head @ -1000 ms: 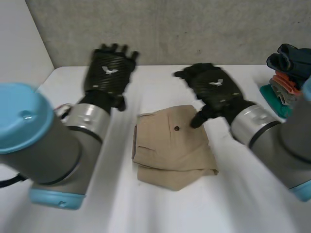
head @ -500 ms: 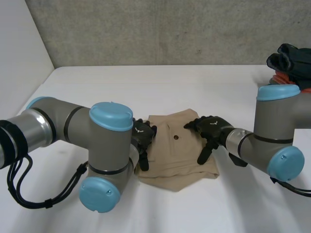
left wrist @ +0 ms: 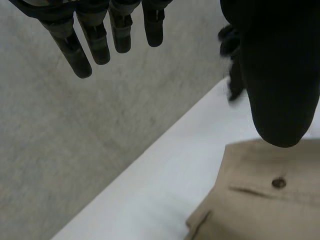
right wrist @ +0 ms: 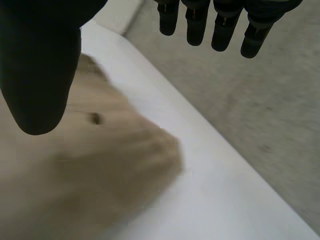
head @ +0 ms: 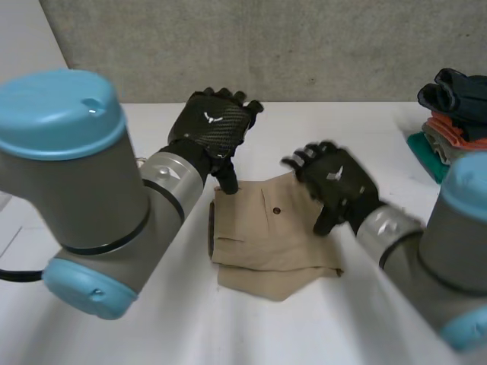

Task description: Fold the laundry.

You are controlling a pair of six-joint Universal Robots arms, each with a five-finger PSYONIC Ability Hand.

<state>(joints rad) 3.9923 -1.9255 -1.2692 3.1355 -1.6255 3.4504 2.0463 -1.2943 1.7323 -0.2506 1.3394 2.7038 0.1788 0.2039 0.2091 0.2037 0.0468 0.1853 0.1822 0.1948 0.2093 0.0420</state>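
A folded tan pair of shorts (head: 266, 232) with a dark button lies in the middle of the white table (head: 319, 129). My left hand (head: 209, 129) hovers above its far left corner, fingers straight and thumb pointing down, holding nothing. Over the far right part of the shorts my right hand (head: 335, 182) hangs open and empty as well. In the left wrist view the thumb (left wrist: 277, 75) hangs just above the shorts (left wrist: 265, 200); the right wrist view shows straight fingers (right wrist: 220, 22) and the thumb over the cloth (right wrist: 75, 175).
A pile of folded clothes (head: 449, 114), dark blue on top with orange and teal below, stands at the table's far right edge. A grey wall (head: 251, 46) runs behind the table.
Both hands have lifted off the shorts, where they rested half a second ago, and now hover above it. The shorts lie as before.
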